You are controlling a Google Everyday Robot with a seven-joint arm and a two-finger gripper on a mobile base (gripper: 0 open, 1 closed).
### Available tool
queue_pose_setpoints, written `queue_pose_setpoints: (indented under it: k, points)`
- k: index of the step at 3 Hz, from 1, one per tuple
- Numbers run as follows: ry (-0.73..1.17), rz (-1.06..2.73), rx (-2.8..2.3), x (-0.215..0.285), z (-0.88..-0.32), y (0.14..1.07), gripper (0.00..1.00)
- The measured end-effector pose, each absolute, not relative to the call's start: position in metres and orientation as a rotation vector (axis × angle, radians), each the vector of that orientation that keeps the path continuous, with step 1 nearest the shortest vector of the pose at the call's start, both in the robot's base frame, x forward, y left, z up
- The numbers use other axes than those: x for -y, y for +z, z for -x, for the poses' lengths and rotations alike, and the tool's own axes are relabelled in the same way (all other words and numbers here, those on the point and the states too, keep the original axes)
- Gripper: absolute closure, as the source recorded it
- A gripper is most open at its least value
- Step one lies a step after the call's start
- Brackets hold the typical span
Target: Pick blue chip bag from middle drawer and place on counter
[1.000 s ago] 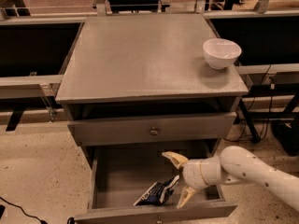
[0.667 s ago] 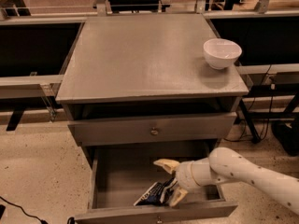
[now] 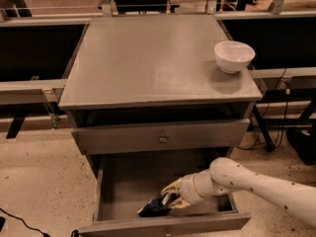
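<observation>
In the pulled-out, shallow grey wooden middle drawer (image 3: 113, 181), a crinkled dark-blue foil chip bag (image 3: 152, 209) lies just left of the fingers (image 3: 173, 186). The pale two-finger gripper (image 3: 174, 195) is spread, its fingers astride the bag's right end.

Bag (image 3: 154, 206): dark blue w/ white print + white edges. Gripper (image 3: 170, 195), inside the drawer (image 3: 123, 181) at the bag's right end: pale yellow-tan. Arm (image 3: 256, 184): off-white w/ small dark dots. Drawer: plain grey, inside & front. Counter (image 3: 148, 58): grey, faint wood grain. Upper front (image 3: 113, 139): same grey; knob (image 3: 162, 139) brass. Bowl (image 3: 234, 56): plain white. Floor (image 3: 39, 181): beige, fine speckle. Cable (image 3: 19, 223), btm left: black.
</observation>
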State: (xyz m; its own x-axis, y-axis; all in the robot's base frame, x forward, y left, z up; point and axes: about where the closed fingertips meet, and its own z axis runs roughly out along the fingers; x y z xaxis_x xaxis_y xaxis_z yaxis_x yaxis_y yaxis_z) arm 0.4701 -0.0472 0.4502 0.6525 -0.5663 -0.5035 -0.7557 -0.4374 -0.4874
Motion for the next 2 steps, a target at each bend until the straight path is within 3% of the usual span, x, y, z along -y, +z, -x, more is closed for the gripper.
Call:
queue_pose_setpoints:
  k: [1,2]
  points:
    - [0.359,2.110,-1.006,0.050,-0.473,0.462,0.85]
    - [0.339,1.986,-0.962,0.057,-0.463,0.519,1.00]
